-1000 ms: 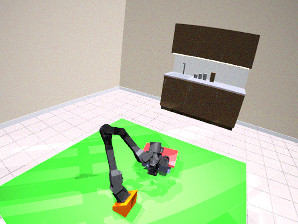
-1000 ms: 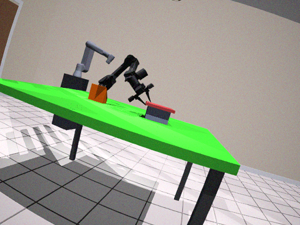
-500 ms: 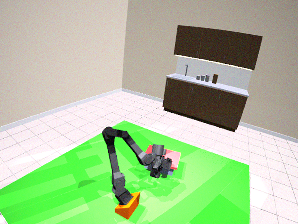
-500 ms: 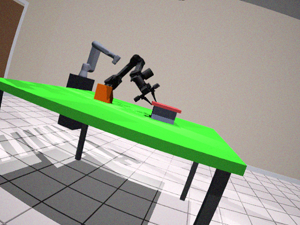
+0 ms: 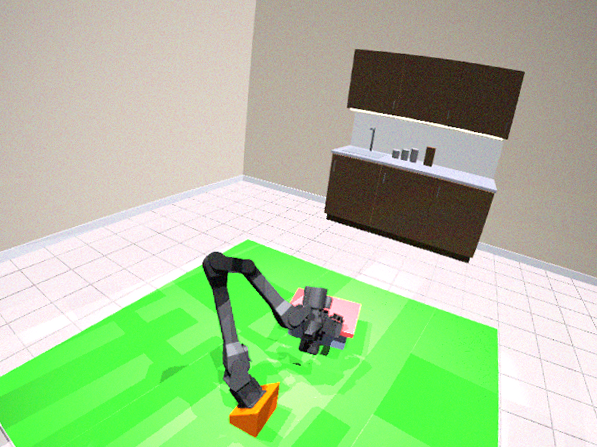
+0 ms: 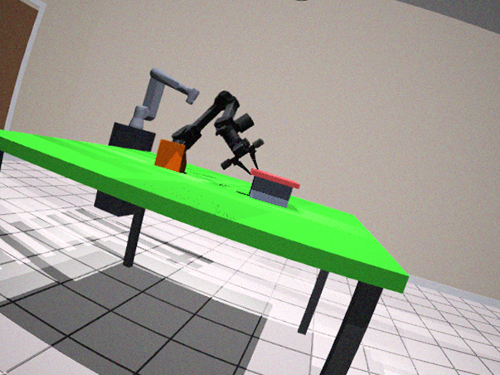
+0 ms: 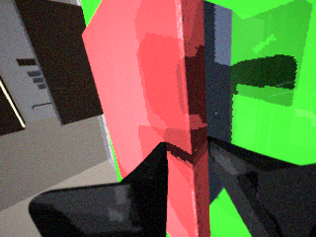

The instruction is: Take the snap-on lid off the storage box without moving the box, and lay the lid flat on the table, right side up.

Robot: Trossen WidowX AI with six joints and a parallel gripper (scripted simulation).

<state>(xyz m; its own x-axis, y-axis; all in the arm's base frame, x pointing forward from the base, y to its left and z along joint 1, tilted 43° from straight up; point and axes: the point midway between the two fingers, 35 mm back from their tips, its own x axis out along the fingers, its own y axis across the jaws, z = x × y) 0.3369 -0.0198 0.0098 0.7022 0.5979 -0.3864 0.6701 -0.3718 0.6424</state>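
The red lid (image 5: 347,310) (image 6: 276,179) (image 7: 118,89) sits flat on top of the storage box (image 6: 269,193) (image 7: 219,94), whose walls are dark blue-grey. The box stands on the green table (image 5: 426,390) (image 6: 325,231). My gripper (image 6: 254,171) (image 7: 185,144) is open around the near edge of the lid, one finger over the lid's top face and the other under its rim beside the box wall. In the top view the arm hides the fingertips and much of the box.
My arm rises from an orange wedge-shaped base (image 5: 254,412) (image 6: 170,155) on the table. A grey arm (image 6: 155,91) on a dark pedestal (image 6: 130,136) stands behind the table. A kitchen counter (image 5: 407,205) is by the far wall.
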